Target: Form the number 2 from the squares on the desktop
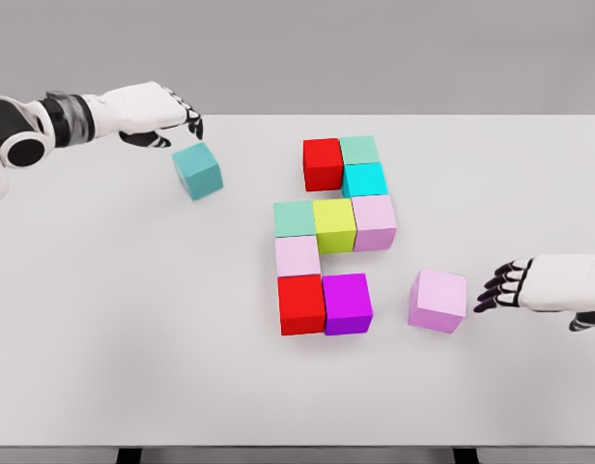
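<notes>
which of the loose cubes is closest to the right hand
The light purple cube, standing apart at the lower right beside the right hand. The other loose one, the teal cube, sits by the left hand.

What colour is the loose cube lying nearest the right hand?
Light pink-lilac: the loose cube sits just left of the right hand, best seen in the head view.

— Where do the cubes sit on the table (104, 338)?

— Nine are packed side by side in a cluster (334, 225) at the middle: two at the back, one in front of the right one, a row of three across, one in front of that row's left end, two at the front.

— And the loose ones?

— The stray left cube (197, 171) lies well apart, back-left, with the left hand (167, 121) just behind it. The stray right cube (438, 301) sits near the front pair's right, the right hand (505, 285) beside it, apart.
</notes>
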{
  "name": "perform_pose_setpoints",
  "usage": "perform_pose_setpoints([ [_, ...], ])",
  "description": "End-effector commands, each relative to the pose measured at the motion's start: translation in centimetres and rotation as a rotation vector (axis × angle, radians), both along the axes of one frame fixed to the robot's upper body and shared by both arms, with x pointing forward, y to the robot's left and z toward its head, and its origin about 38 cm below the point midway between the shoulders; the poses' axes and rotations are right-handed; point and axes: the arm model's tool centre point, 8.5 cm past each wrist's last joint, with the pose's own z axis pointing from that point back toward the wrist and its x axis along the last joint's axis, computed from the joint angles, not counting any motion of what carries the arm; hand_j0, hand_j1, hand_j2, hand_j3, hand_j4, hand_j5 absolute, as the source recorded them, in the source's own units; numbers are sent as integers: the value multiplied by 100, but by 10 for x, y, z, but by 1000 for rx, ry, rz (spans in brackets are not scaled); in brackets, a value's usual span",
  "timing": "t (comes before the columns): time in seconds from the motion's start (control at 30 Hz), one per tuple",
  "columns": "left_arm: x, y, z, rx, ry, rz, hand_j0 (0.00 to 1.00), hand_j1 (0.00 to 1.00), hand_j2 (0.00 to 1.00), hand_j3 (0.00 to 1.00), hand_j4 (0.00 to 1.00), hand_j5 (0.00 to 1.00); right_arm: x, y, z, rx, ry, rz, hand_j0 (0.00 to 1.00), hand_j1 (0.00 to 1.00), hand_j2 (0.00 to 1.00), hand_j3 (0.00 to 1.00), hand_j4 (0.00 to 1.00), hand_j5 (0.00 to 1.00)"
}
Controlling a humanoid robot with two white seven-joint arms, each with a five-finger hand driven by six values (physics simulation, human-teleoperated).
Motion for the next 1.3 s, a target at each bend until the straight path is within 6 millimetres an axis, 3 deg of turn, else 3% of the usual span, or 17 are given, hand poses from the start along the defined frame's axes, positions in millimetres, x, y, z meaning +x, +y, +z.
perform_pose_setpoints([
  [0.0,6,-7,-16,-10,51,27,83,83,83,83,83,83,1,7,-3,12,4,14,100,100,100,100,100,100],
  [0.03,6,-5,-14,-23,48,31,100,100,100,100,100,100,2,8,-2,14,1,17,100,100,100,100,100,100],
  [0.23,0,47,3,-38,36,111,100,100,100,100,100,100,8,14,-5,26,-4,25,100,100,100,100,100,100],
  [0.27,-4,67,4,-11,34,140,96,96,96,96,96,96,11,15,-5,27,-8,23,100,100,100,100,100,100],
  [0.37,-18,91,7,60,33,140,82,82,82,82,82,82,15,10,-6,24,-10,4,100,100,100,100,100,100],
  [0.63,-31,66,-25,169,98,35,80,80,80,80,80,80,30,15,-1,42,-43,-1,100,100,100,100,100,100],
  [0.87,-29,53,-22,179,93,9,81,81,81,81,81,81,31,23,-3,55,-40,17,100,100,100,100,100,100],
  [1.0,-18,32,-35,173,108,4,81,81,81,81,81,81,34,28,-1,65,-46,25,100,100,100,100,100,100],
  [1.17,-11,21,-29,162,96,-2,81,81,81,81,81,81,27,12,5,31,-53,0,100,100,100,100,100,100],
  [1.27,-7,23,-29,160,99,15,82,82,82,82,82,82,19,14,6,28,-44,17,100,100,100,100,100,100],
])
